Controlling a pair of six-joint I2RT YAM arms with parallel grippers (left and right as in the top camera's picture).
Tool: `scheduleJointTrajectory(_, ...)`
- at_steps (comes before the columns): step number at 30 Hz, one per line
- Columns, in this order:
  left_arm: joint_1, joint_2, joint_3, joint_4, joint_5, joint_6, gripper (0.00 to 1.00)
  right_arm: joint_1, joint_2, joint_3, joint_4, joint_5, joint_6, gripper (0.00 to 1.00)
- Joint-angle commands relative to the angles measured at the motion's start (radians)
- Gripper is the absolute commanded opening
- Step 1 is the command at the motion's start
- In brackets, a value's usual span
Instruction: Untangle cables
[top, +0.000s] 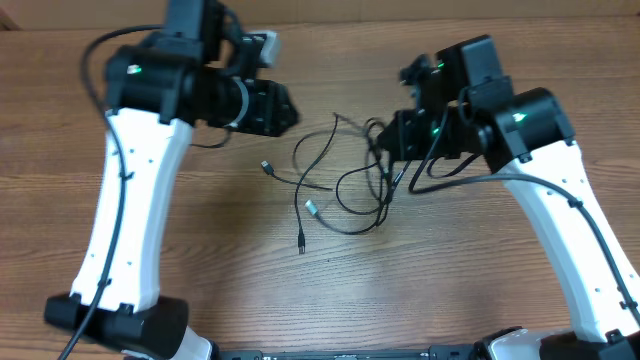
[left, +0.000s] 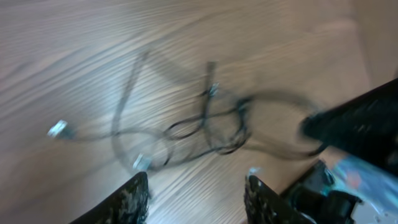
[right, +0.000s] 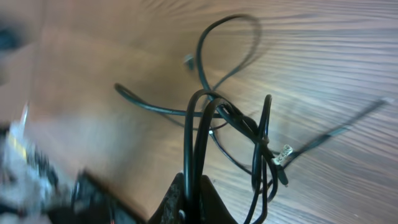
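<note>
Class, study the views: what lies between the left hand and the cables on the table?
Only bare wooden table. In the left wrist view, the left hand hangs open short of the cables, with nothing but wood grain between them.

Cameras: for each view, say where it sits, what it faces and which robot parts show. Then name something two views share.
Overhead: above the table, facing down; left arm and right arm show.
Left wrist: on the left arm, facing the cables; open left gripper shows.
Right wrist: behind the right gripper, shut on the cables.
Shared: both wrist views see the cables.
</note>
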Motion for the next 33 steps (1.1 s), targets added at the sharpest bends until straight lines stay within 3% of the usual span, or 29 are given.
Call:
scheduleJointTrajectory(1,-0.031,0.071,-0.005,0.066,0.166,0.145,0.53,0.035,-0.005,0.069,-0.022,-0.084,-0.126,0.04)
scheduleJointTrajectory(9,-0.057,0.149,-0.005,0.126,0.307,0.33,0.58,0.008,-0.005,0.126,-0.06,-0.224,-0.136,0.04)
scheduleJointTrajectory(17,-0.094,0.2,-0.005,0.033,0.333,0.513,0.6,0.0,-0.005,0.127,-0.07,-0.237,-0.138,0.04)
scheduleJointTrajectory(23,-0.094,0.224,-0.005,-0.014,0.487,0.667,0.63,-0.012,-0.005,0.127,-0.077,-0.237,-0.138,0.04)
scheduleJointTrajectory(27,-0.093,0.224,-0.005,-0.079,0.487,0.733,0.64,-0.012,-0.005,0.127,-0.077,-0.235,-0.138,0.04)
scheduleJointTrajectory(33,-0.068,0.224,-0.005,-0.098,0.534,0.732,0.64,-0.012,-0.003,0.127,-0.081,-0.206,-0.137,0.04)
